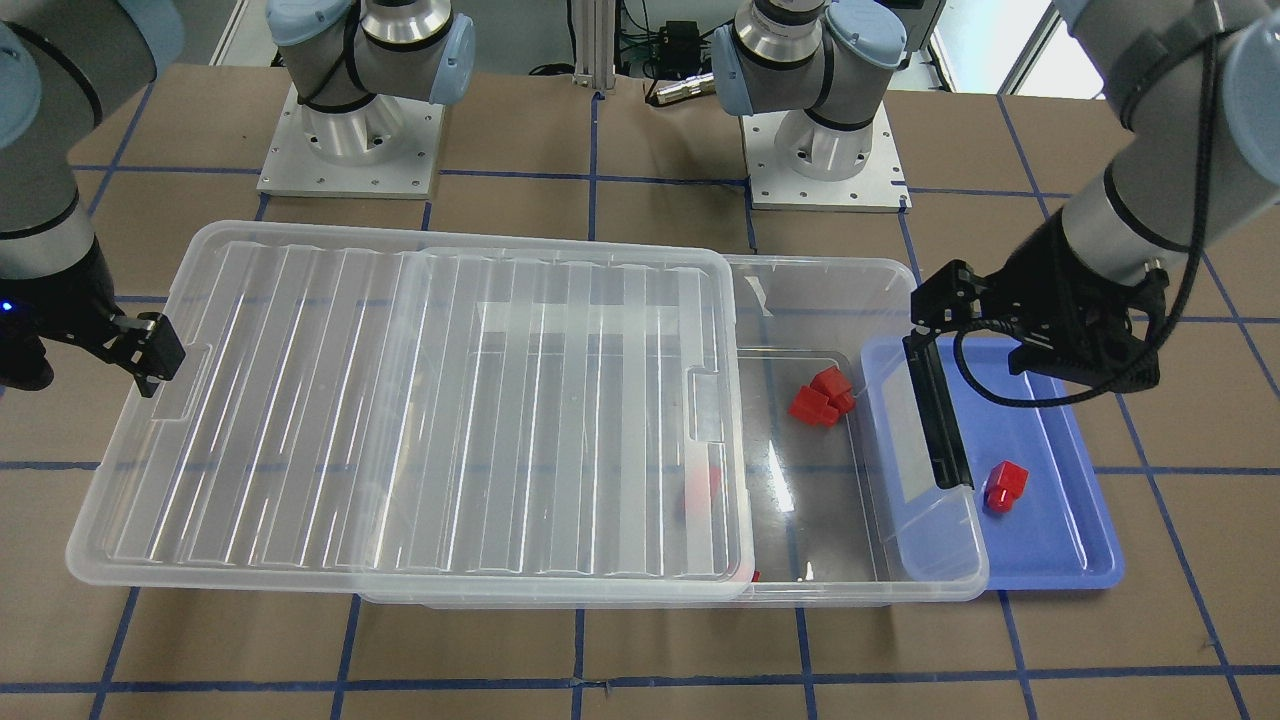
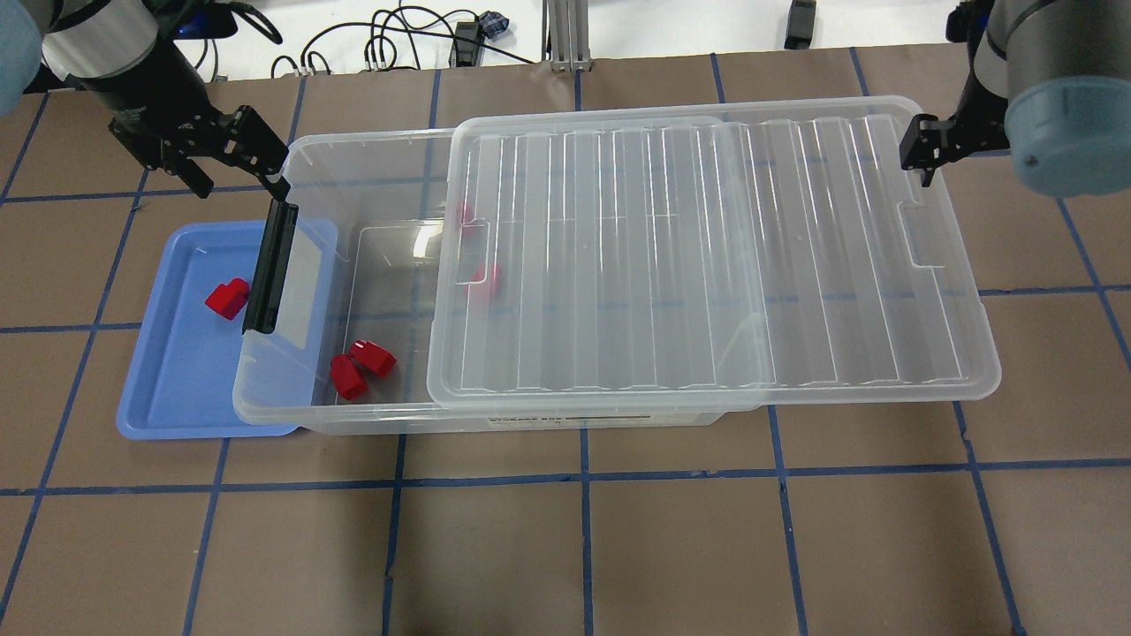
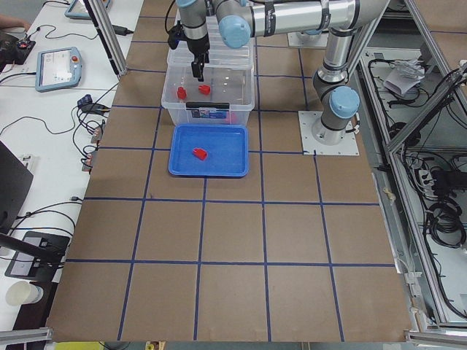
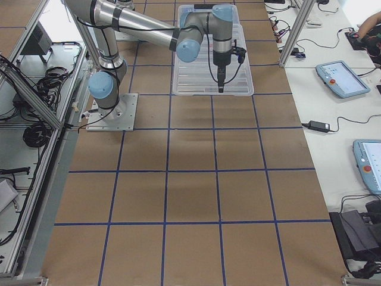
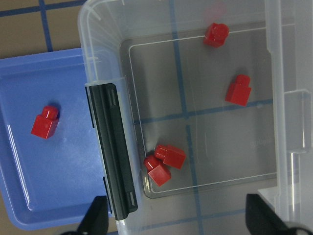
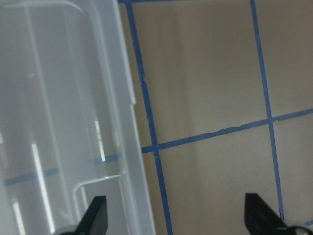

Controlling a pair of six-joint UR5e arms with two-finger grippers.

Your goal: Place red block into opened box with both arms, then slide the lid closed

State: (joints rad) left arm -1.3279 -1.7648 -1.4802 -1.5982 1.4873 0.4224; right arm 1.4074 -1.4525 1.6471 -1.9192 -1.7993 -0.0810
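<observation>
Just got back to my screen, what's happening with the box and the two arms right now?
The lid covers most of the box, leaving the end by the left arm open. Several red blocks lie inside, some under the lid; one red block sits on the blue tray. The left gripper hangs open over the box's latch end, holding nothing. The right gripper is open beside the lid's far edge.
</observation>
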